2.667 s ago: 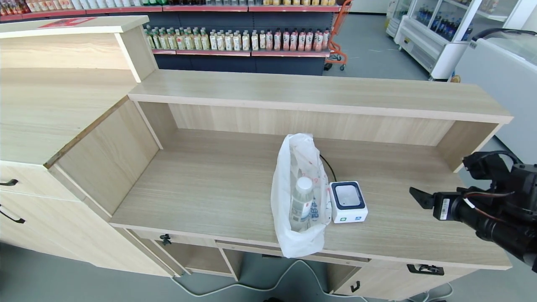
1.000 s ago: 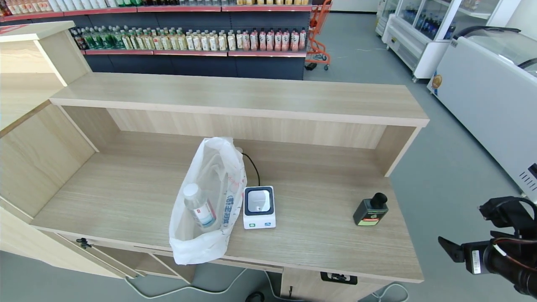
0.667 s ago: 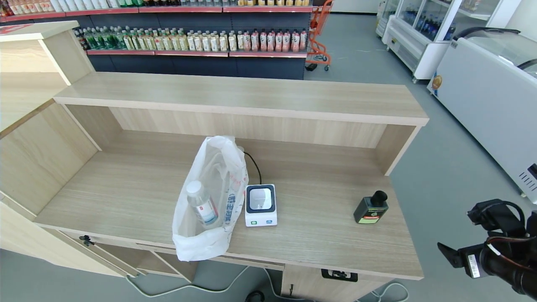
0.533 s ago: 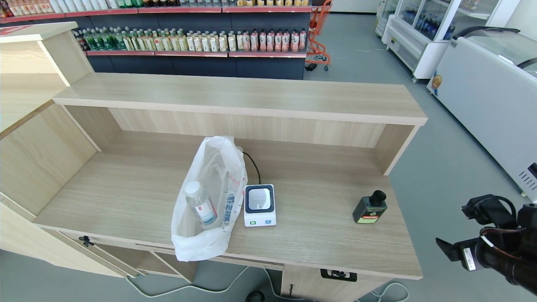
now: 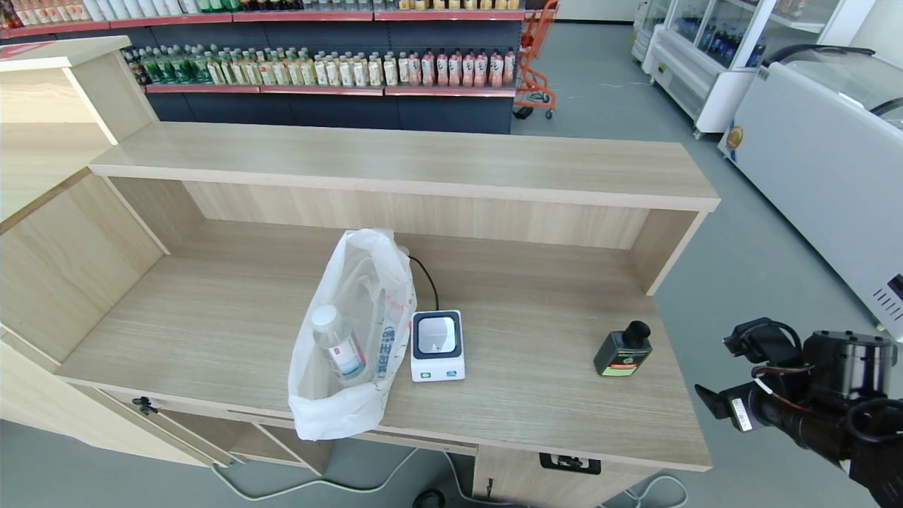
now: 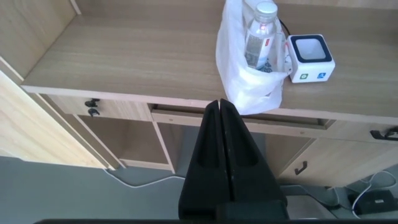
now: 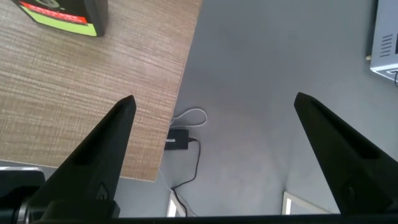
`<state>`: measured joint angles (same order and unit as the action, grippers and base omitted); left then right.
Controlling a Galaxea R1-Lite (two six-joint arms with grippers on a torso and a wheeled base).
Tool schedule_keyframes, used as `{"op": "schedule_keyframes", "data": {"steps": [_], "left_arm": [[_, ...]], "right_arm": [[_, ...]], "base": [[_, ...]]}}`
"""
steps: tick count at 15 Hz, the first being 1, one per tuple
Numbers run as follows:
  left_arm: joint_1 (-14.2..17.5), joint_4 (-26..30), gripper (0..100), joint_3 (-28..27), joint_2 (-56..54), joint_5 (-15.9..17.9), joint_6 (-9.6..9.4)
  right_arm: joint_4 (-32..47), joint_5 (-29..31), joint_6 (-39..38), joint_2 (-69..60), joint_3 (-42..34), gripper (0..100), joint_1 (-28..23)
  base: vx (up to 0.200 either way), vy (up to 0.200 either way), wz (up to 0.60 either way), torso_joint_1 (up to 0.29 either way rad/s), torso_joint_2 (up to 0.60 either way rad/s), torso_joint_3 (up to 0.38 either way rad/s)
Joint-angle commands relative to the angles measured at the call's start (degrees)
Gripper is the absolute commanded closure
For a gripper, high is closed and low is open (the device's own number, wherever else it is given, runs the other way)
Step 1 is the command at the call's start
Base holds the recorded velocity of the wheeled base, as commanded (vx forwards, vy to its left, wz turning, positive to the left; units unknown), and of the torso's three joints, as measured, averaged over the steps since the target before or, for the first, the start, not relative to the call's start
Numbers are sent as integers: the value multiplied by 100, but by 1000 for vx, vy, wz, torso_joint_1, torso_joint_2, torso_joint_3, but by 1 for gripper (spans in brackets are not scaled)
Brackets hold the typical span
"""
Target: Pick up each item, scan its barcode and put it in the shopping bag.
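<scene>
A white plastic shopping bag [image 5: 353,331] stands on the wooden counter [image 5: 536,402] with a clear water bottle [image 5: 338,347] inside it. Right beside the bag sits a white barcode scanner [image 5: 438,344] with its dark window facing up. A small dark bottle [image 5: 623,349] with a black cap and a green and red label [image 7: 59,14] stands near the counter's right end. My right gripper [image 7: 214,101] hangs open and empty past the counter's right front corner, over the floor. My left gripper [image 6: 221,106] is shut and empty, high above the counter's front edge.
A raised ledge [image 5: 402,159] runs along the back of the counter, with side walls at both ends. Chest freezers [image 5: 825,141] stand to the right across the grey floor. A cable and power brick [image 7: 178,142] lie on the floor under the counter's corner.
The head camera swung to the right early on, bringing the dark bottle into view. In the last half second my right arm moved left, closer to the counter's right end.
</scene>
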<state>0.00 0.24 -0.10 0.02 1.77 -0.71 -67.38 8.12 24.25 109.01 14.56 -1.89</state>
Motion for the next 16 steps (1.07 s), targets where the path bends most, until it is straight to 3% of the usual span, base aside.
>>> {"op": "schedule_keyframes", "data": {"steps": [1, 16], "left_arm": [[0, 2, 100, -8, -2, -1, 0], [0, 2, 100, 1, -2, -1, 0]], "right_arm": [[-3, -12, 1, 270, 100, 0, 163], [-3, -3, -25, 1070, 1199, 0, 778]], "base": [[0, 0, 0, 0, 0, 0], [0, 0, 0, 0, 0, 0]]}}
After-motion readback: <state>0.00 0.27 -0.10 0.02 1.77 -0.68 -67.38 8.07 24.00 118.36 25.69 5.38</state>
